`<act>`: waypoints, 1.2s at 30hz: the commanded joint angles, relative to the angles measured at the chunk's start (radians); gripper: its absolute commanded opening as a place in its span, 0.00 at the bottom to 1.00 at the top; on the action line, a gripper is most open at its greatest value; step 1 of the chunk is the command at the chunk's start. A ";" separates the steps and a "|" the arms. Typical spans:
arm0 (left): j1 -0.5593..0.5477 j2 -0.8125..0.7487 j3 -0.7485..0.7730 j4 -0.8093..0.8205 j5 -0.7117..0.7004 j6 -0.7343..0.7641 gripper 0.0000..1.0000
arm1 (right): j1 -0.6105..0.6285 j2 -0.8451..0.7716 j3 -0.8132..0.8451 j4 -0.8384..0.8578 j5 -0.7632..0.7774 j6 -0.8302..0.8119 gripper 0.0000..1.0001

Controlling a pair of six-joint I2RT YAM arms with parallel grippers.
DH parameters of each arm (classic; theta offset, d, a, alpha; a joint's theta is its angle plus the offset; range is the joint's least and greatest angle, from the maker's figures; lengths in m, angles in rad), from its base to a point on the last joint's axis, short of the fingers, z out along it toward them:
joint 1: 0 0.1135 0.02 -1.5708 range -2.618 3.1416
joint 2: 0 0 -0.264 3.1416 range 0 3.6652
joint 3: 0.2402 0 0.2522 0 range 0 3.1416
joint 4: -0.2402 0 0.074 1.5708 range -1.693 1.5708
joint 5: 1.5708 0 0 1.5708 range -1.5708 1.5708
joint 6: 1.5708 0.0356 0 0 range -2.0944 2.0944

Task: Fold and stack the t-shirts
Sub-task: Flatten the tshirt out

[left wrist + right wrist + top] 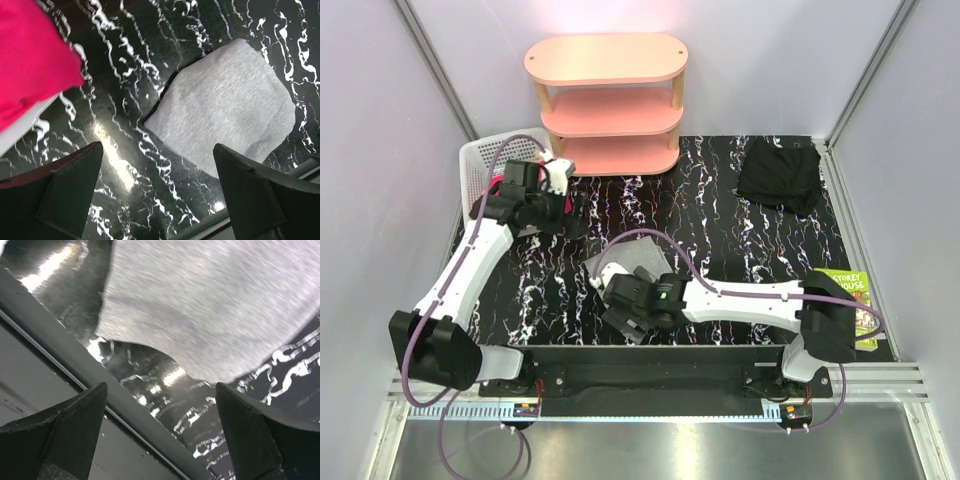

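Observation:
A folded mid-grey t-shirt (pixel 638 256) lies on the black marbled table near the front middle, partly hidden by my right arm. In the left wrist view the grey t-shirt (pixel 230 115) lies ahead, apart from the fingers. In the right wrist view the grey t-shirt (pixel 215 305) lies just beyond the fingertips. A black t-shirt (pixel 780 175) lies bundled at the back right. Magenta cloth (pixel 30 60) hangs over the white basket. My left gripper (pixel 570 215) (pixel 160 190) is open and empty above the table. My right gripper (pixel 620 310) (pixel 160 430) is open and empty at the shirt's near edge.
A white basket (pixel 475 165) stands at the back left. A pink three-tier shelf (pixel 610 100) stands at the back middle. A green-covered book (pixel 850 300) lies at the front right by my right arm. The table's front rail (pixel 75 365) runs under the right fingers.

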 commanded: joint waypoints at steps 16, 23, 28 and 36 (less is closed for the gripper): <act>0.324 -0.173 0.027 -0.102 0.206 0.071 0.97 | 0.037 0.186 0.061 0.239 -0.099 0.039 0.92; 0.341 -0.185 0.052 -0.120 0.197 0.073 0.97 | -0.001 0.261 0.013 0.322 -0.137 0.079 0.84; 0.347 -0.194 0.064 -0.131 0.197 0.076 0.97 | -0.075 0.260 -0.042 0.365 -0.191 0.099 0.71; 0.347 -0.191 0.061 -0.131 0.203 0.068 0.97 | -0.112 0.181 -0.045 0.357 -0.170 0.079 0.21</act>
